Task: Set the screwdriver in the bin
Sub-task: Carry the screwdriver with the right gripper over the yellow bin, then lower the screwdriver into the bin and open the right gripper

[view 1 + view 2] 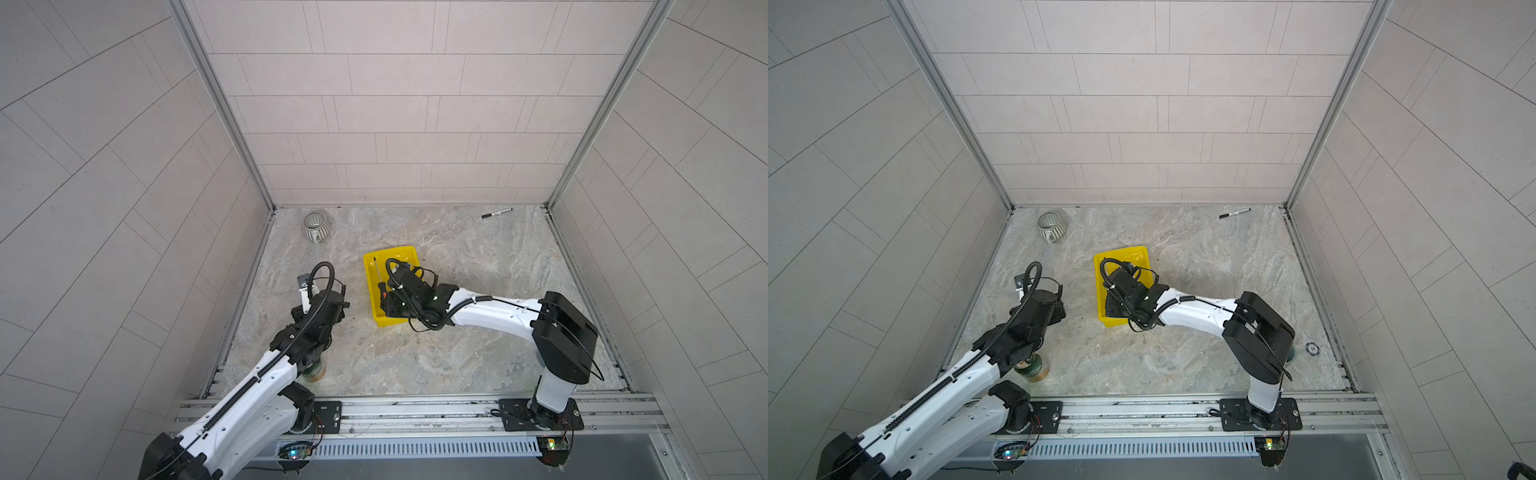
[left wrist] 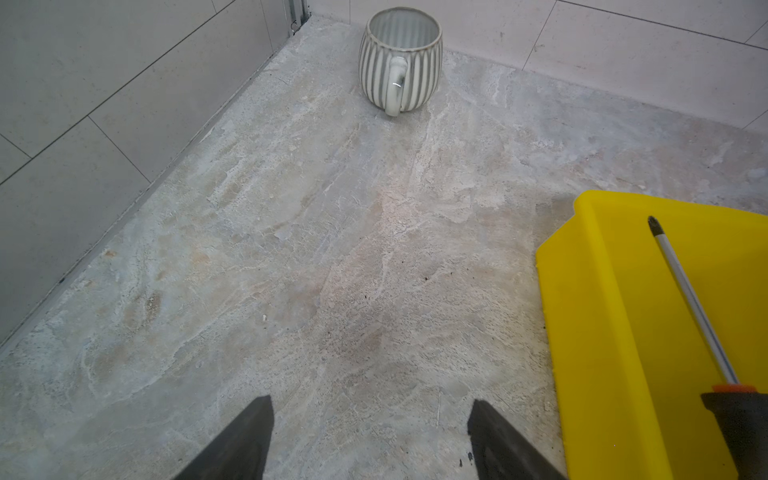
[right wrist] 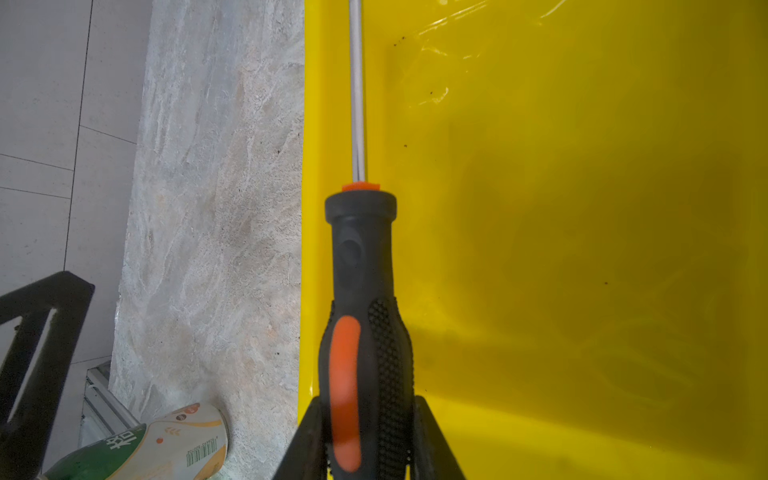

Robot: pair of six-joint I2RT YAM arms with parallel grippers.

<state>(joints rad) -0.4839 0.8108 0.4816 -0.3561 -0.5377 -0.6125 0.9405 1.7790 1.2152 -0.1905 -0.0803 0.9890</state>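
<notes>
- Across both top views you've got a marbled grey stone tabletop (image 1: 457, 257) boxed in by pale tiled walls (image 1: 395, 104), with aluminium rails along the front edge. A ribbed grey mug (image 1: 316, 226) sits in the far left corner and a marker pen (image 1: 496, 213) near the far right one.
- Same views: the yellow bin (image 1: 405, 252) sits mid-table, and the right gripper (image 1: 384, 300) is down over its near left part, clamped on the screwdriver (image 1: 377, 277), whose shaft runs along the bin's left wall toward the far end. A green-labelled can (image 1: 1034, 369) stands half hidden under the left arm.
- Left wrist view: the left gripper (image 2: 370, 440) hangs over bare stone with its jaws parted and nothing between them. The mug is ahead by the wall, the bin's corner just off to the side with the screwdriver shaft over it.
- Right wrist view: the black fingers (image 3: 307, 440) pinch the black-and-orange handle (image 3: 361, 332) right at its butt end. The shaft (image 3: 357, 91) lines up over the bin's inner left edge; can't tell if it's resting on the floor of the bin or just above it.
</notes>
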